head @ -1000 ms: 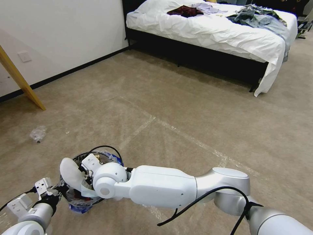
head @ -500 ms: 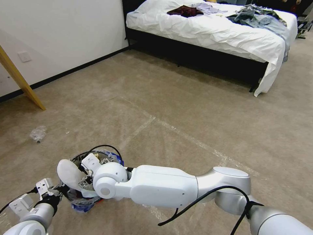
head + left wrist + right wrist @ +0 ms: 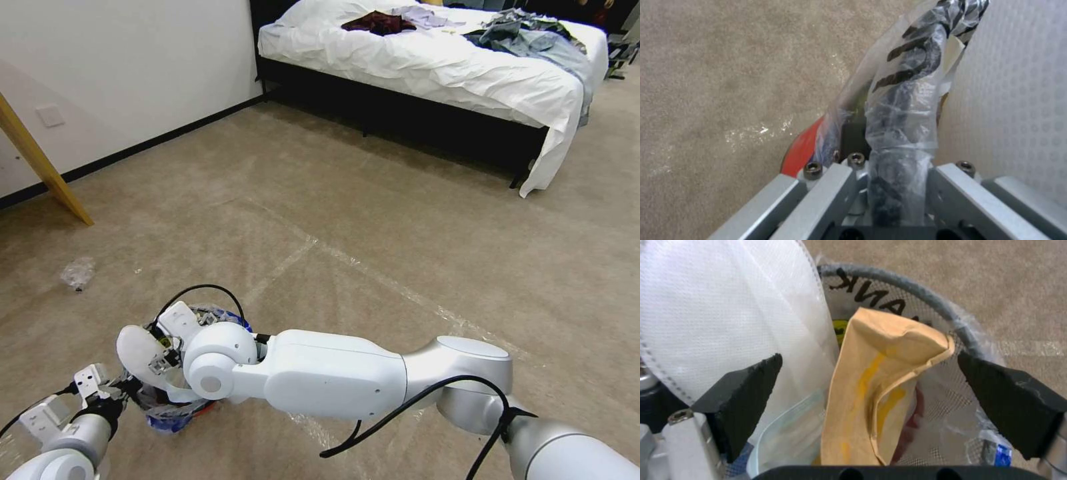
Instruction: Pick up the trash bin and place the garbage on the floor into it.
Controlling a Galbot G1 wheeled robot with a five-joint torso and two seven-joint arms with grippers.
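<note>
- The trash bin (image 3: 175, 412) stands on the carpeted floor (image 3: 373, 220) close in front of the robot, its clear liner bag (image 3: 951, 323) folded over the dark rim; black capitals reading "ANK" show mirrored through the bag, with a patch of yellow print beneath them.
- Inside the bin a brown cardboard scrap (image 3: 876, 386) with yellow streaks stands upright, and a white slipper sole (image 3: 139, 349) leans against the rim, sticking well above it.
- The right gripper (image 3: 871, 380) hangs just over the bin's mouth, its black pads (image 3: 744, 393) spread wide on either side of the cardboard, touching neither it nor the sole.
- The left gripper (image 3: 896, 186) is clamped on the bin's bag-wrapped rim at the bin's left side, red wall (image 3: 802, 150) visible below.
- A clear plastic scrap (image 3: 78, 273) lies on the floor well apart, to the left.
- Beyond, a white-sheeted bed (image 3: 427, 67) strewn with clothes (image 3: 527, 37) stands against the far wall, and a wooden beam (image 3: 40, 160) leans by the white wall (image 3: 133, 67).
</note>
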